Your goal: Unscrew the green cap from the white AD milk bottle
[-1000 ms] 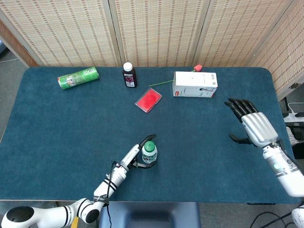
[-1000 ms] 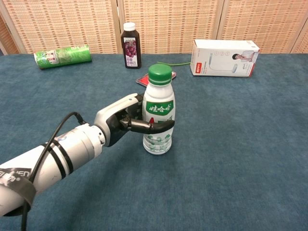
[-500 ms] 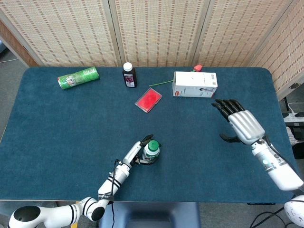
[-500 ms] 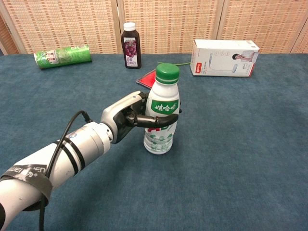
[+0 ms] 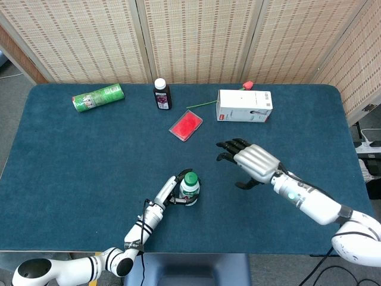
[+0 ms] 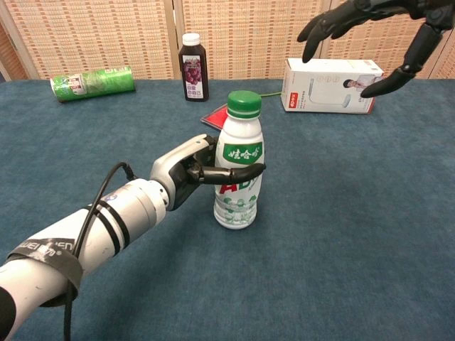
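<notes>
Lab-like test setup, blue-carpeted table [image 5: 71, 155], woven screen panels [image 5: 196, 36]

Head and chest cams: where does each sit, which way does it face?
Head view: high above the near table edge, looking steeply down; shows the whole table, both arms, left hand holding the bottle, right hand open.
Chest view: low at the near edge, looking forward and down toward the screens; left forearm fills the foreground, right hand at the top.
Shared: bottle, both hands, white box.
</notes>
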`<state>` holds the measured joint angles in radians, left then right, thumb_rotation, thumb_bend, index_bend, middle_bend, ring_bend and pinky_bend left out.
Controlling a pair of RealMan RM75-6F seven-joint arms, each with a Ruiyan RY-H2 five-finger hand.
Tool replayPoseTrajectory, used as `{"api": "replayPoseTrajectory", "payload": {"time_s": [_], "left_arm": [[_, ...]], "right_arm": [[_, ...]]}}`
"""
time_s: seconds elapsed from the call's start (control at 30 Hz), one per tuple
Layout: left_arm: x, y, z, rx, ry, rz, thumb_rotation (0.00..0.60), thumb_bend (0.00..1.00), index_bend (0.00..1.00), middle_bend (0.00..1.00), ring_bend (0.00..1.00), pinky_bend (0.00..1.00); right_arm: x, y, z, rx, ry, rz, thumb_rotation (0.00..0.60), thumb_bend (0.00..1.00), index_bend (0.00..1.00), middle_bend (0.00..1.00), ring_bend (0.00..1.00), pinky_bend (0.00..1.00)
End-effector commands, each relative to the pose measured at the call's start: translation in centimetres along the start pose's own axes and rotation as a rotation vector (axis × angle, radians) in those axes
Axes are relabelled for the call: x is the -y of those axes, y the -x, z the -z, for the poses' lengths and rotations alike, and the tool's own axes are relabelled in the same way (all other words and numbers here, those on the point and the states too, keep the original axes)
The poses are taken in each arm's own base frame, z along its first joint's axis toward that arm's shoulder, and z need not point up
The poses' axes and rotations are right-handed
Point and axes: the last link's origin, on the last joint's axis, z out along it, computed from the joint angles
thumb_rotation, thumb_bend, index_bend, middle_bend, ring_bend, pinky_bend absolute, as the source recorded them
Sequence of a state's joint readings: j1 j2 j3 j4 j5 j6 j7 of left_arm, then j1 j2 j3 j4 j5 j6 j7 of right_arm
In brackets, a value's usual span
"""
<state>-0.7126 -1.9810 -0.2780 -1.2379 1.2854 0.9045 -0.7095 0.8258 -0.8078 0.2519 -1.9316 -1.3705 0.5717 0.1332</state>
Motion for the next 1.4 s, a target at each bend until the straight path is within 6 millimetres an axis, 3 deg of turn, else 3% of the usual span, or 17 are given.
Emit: {"api": "replayPoseTrajectory", "payload": {"time_s": [0.03, 0.43, 0.63, 1.4], "left_arm": [[-0.1, -0.1, -0.1, -0.006, 0.0, -0.003, 0.6, 0.59, 0.46, 0.46, 0.07, 0.0], [-0.2, -0.1, -0.3, -0.005, 0.004, -0.019, 0.6, 0.64, 0.48, 0.47, 0.07, 0.0], [-0.3, 0.1, -0.3, 0.001, 0.006, -0.027, 0.6, 0.64, 0.48, 0.47, 0.07, 0.0], [-0.1, 0.6, -0.8, 0.02, -0.022, -0.043, 0.6, 0.7, 0.53, 0.53, 0.11, 0.0]], "right_arm": [[1.3, 0.2, -0.8, 0.03, -0.031, 0.003, 0.6, 0.17, 0.23, 0.0, 0.0, 0.0], [2.7, 0.4, -2.4, 0.093, -0.044, 0.02, 0.591, 0.17, 0.25, 0.0, 0.0, 0.0], [3.1, 1.0, -3.3, 0.145, -0.035, -0.011, 0.445, 0.17, 0.25, 0.0, 0.0, 0.0], [4.8, 1.2, -4.7, 0.129, -0.052, 0.006, 0.438, 0.17, 0.24, 0.0, 0.0, 0.0]]}}
